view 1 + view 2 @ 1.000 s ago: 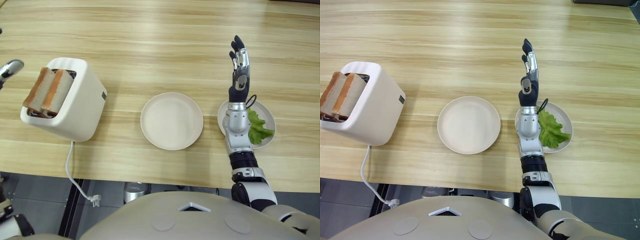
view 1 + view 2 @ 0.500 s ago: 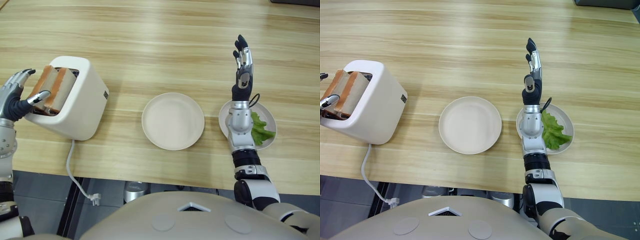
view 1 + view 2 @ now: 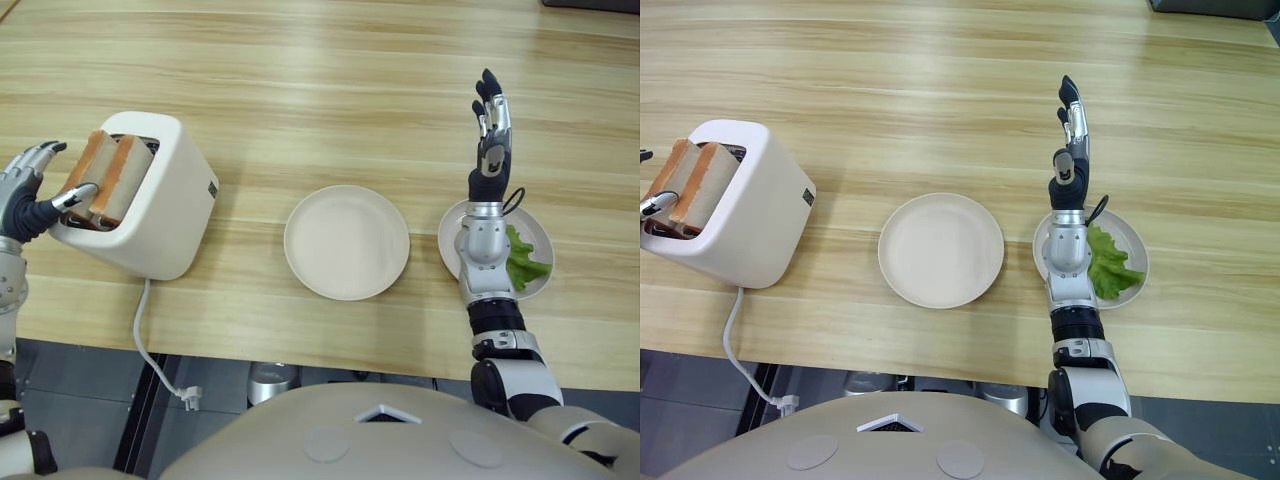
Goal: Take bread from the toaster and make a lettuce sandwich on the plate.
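Light wooden table (image 3: 300, 80), plank grain running side to side. White power cord (image 3: 136, 335) hangs off the table's front edge, plug (image 3: 189, 399) at its end below the table. Silvery round object (image 3: 267, 382) sits beneath the table's front edge.

No lettering, number or sign can be read anywhere on the table, the nearest thing to print being a small dark mark (image 3: 209, 190) on the side wall of the white toaster (image 3: 165, 225), too small to make out.

Bright even light; soft short shadows; mild sheen on table (image 3: 320, 70)
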Robot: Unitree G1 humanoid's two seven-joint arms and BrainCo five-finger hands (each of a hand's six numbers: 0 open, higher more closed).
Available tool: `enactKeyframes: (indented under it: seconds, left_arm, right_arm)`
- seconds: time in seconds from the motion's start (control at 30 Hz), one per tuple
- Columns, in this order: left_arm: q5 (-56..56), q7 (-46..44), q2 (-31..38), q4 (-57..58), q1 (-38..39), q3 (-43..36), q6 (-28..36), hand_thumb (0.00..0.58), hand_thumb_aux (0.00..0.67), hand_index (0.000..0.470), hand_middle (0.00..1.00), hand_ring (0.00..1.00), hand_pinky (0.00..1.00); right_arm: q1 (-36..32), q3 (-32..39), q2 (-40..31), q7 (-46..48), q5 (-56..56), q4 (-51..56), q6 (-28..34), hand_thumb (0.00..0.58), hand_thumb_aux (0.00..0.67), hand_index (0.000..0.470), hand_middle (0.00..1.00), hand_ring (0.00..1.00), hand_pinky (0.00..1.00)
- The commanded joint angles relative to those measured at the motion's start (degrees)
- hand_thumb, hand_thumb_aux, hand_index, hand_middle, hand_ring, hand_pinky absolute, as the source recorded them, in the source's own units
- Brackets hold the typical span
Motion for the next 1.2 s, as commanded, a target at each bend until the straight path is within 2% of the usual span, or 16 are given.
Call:
enactKeyframes:
  seconds: [0.03, 0.07, 0.17, 0.2, 0.23, 0.27, 0.3, 0.33, 0.6, 0.8, 0.83, 0.87, 0.9, 1.2]
  left_arm:
    - [0.8, 0.2, 0.5, 1.6, -0.5, -2.3, -0.1, 0.331, 0.231, 0.159, 0.0, 0.0, 0.0]
    - [0.9, 0.4, 0.5, 1.6, -0.4, -2.6, -0.1, 0.468, 0.376, 0.258, 0.0, 0.0, 0.0]
    - [0.9, 0.7, 0.4, 1.6, -0.3, -3.1, -0.1, 0.489, 0.405, 0.278, 0.0, 0.0, 0.0]
    - [0.7, 0.6, 0.4, 1.6, -0.3, -3.2, -0.2, 0.512, 0.441, 0.303, 0.0, 0.0, 0.0]
    - [0.4, 0.4, 0.3, 1.6, -0.3, -3.4, -0.3, 0.547, 0.51, 0.35, 0.0, 0.0, 0.0]
    - [0.2, 0.4, 0.2, 1.4, -0.2, -3.6, -0.2, 0.578, 0.628, 0.431, 0.0, 0.0, 0.0]
    - [0.1, 0.3, 0.2, 1.3, -0.2, -3.7, -0.2, 0.578, 0.628, 0.431, 0.0, 0.0, 0.0]
    - [-0.1, 0.3, 0.2, 1.2, -0.2, -3.8, -0.3, 0.58, 0.67, 0.46, 0.0, 0.0, 0.0]
    - [-1.7, -0.6, -0.3, -1.2, 0.3, -4.0, -0.2, 0.58, 0.67, 0.46, 0.0, 0.0, 0.0]
    - [-5.8, -4.2, 0.7, -4.0, -0.8, -2.2, 2.2, 0.58, 0.67, 0.46, 0.0, 0.0, 0.0]
    - [-6.8, -5.1, 1.1, -4.0, -1.5, -1.9, 2.6, 0.58, 0.67, 0.46, 0.28, 0.28, 0.28]
    - [-7.7, -6.1, 1.5, -4.1, -2.5, -1.7, 3.1, 0.58, 0.67, 0.46, 0.66, 0.66, 0.66]
    - [-8.3, -6.9, 2.0, -4.1, -3.6, -1.7, 3.6, 0.58, 0.67, 0.46, 1.0, 1.0, 1.0]
    - [-12.1, -12.6, 5.0, -5.1, -17.2, -2.6, 6.7, 0.58, 0.67, 0.46, 1.0, 1.0, 1.0]
  right_arm:
    - [0.7, -0.7, -0.3, -0.1, 0.5, -0.7, 0.5, 0.0, 0.0, 0.0, 0.0, 0.0, 0.0]
    - [0.8, -0.8, -0.3, -0.1, 0.6, -0.8, 0.5, 0.0, 0.0, 0.0, 0.0, 0.0, 0.0]
    - [0.9, -0.8, -0.2, 0.1, 0.5, -1.0, 0.5, 0.0, 0.0, 0.0, 0.0, 0.0, 0.0]
    - [0.9, -0.9, -0.2, 0.1, 0.5, -1.1, 0.5, 0.0, 0.0, 0.0, 0.0, 0.0, 0.0]
    - [0.9, -0.9, -0.2, 0.1, 0.5, -1.1, 0.6, 0.0, 0.0, 0.0, 0.0, 0.0, 0.0]
    - [0.9, -1.0, -0.1, 0.2, 0.5, -1.1, 0.6, 0.0, 0.0, 0.0, 0.0, 0.0, 0.0]
    - [0.9, -1.0, -0.1, 0.2, 0.5, -1.0, 0.6, 0.0, 0.0, 0.0, 0.0, 0.0, 0.0]
    - [1.0, -1.0, -0.1, 0.2, 0.4, -1.2, 0.6, 0.0, 0.0, 0.0, 0.0, 0.0, 0.0]
    - [1.0, -1.0, 0.1, 0.1, 0.4, -1.2, 0.6, 0.0, 0.0, 0.0, 0.0, 0.0, 0.0]
    - [0.7, -0.9, 0.2, 0.1, 0.3, -0.8, 0.5, 0.0, 0.0, 0.0, 0.0, 0.0, 0.0]
    - [0.7, -0.9, 0.2, 0.0, 0.3, -0.8, 0.5, 0.0, 0.0, 0.0, 0.0, 0.0, 0.0]
    - [0.7, -1.0, 0.2, 0.0, 0.3, -0.7, 0.4, 0.0, 0.0, 0.0, 0.0, 0.0, 0.0]
    - [0.6, -1.0, 0.2, -0.1, 0.2, -0.6, 0.4, 0.0, 0.0, 0.0, 0.0, 0.0, 0.0]
    - [-1.0, -1.3, 0.3, -0.4, 0.8, 2.1, -0.3, 0.0, 0.0, 0.0, 0.0, 0.0, 0.0]
